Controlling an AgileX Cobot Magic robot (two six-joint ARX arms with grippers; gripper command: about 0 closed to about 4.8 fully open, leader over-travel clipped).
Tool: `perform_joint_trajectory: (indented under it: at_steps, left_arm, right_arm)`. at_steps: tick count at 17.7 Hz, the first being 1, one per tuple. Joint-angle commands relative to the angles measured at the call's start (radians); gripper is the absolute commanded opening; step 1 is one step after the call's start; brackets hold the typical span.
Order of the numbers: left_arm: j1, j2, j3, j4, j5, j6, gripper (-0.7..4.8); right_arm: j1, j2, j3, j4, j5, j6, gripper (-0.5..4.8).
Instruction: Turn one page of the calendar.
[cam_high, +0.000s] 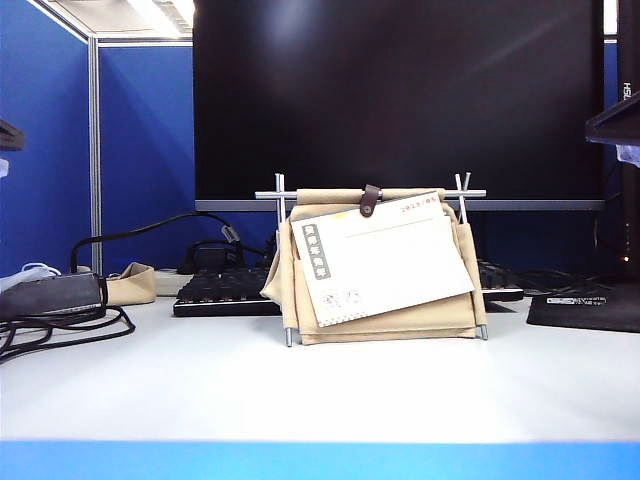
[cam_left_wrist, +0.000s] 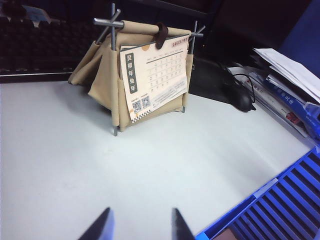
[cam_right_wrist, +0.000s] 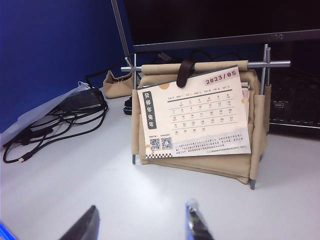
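The calendar stands mid-table on a beige canvas stand with thin silver rods and a brown leather strap at the top. Its front page is white with a grey character strip and hangs tilted, its right side higher. In the left wrist view the page shows a date grid, and my left gripper is open above bare table, well short of the stand. The right wrist view shows the page headed 2023/05. My right gripper is open too, holds nothing and is apart from the calendar. Both grippers show partly at the edges of the exterior view.
A black keyboard and a dark monitor sit behind the calendar. A power adapter with cables lies at the left and a black pad at the right. A mouse and stacked papers lie beside the stand.
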Motion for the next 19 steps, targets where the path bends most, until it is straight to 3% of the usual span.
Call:
perform_joint_trajectory:
  at_steps: [1, 5, 9, 12, 14, 16, 19]
  left_arm:
    - [0.001, 0.001, 0.005, 0.001, -0.003, 0.0, 1.56]
    - [0.0, 0.001, 0.032, -0.005, 0.005, -0.001, 1.56]
    - [0.0, 0.071, 0.177, -0.139, 0.013, 0.029, 1.65]
    - [0.0, 0.167, 0.241, -0.117, 0.012, 0.052, 2.37]
    - [0.0, 0.231, 0.258, -0.094, 0.012, 0.052, 2.9]
    - [-0.001, 0.291, 0.263, -0.079, 0.016, 0.052, 3.36]
    - [-0.001, 0.37, 0.263, -0.038, 0.08, 0.053, 3.46]
  right_arm:
    - [0.0, -0.001, -0.002, 0.034, 0.0, 0.002, 2.2]
    - [0.0, -0.001, -0.002, 0.038, -0.001, 0.004, 2.2]
    - [-0.001, 0.0, 0.03, 0.043, 0.002, 0.142, 2.25]
    - [-0.01, 0.041, 0.092, 0.043, 0.073, 0.142, 2.31]
    - [-0.043, 0.154, 0.165, 0.043, 0.066, 0.143, 2.3]
    - [-0.1, 0.312, 0.248, 0.043, -0.023, 0.143, 2.3]
    - [-0.253, 0.668, 0.429, 0.062, -0.307, 0.143, 2.31]
